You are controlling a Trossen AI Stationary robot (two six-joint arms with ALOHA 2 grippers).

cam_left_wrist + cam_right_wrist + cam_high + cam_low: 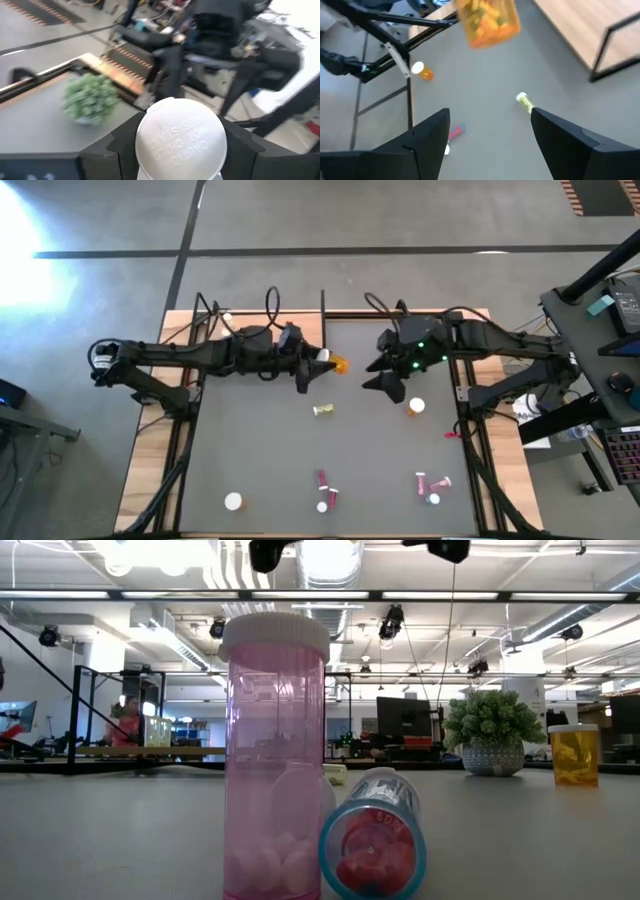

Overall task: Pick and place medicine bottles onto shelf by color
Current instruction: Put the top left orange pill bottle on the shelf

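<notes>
An orange medicine bottle (342,365) with a white cap hangs above the grey mat near the table's far middle, and my left gripper (314,366) is shut on it. In the left wrist view the cap (181,140) faces the camera between the fingers. My right gripper (379,376) stands open just right of the bottle's base (487,20), touching nothing. The light-wood shelf (572,25) lies along the far side. Other bottles lie or stand loose on the mat. My left gripper pinches the orange bottle at its capped end (150,125) between its two fingers (110,150). The fingers come in about level from the table's left and run along the bottle. The bottle is lifted clear, lying level, with its orange base toward the right arm.
On the mat there are a yellowish bottle lying down (323,410), an orange one (415,407), pink ones (325,490) (434,485) and a white cap (233,501). A pink bottle (275,750) stands close to the low camera. A green plant (492,730) stands at the far side.
</notes>
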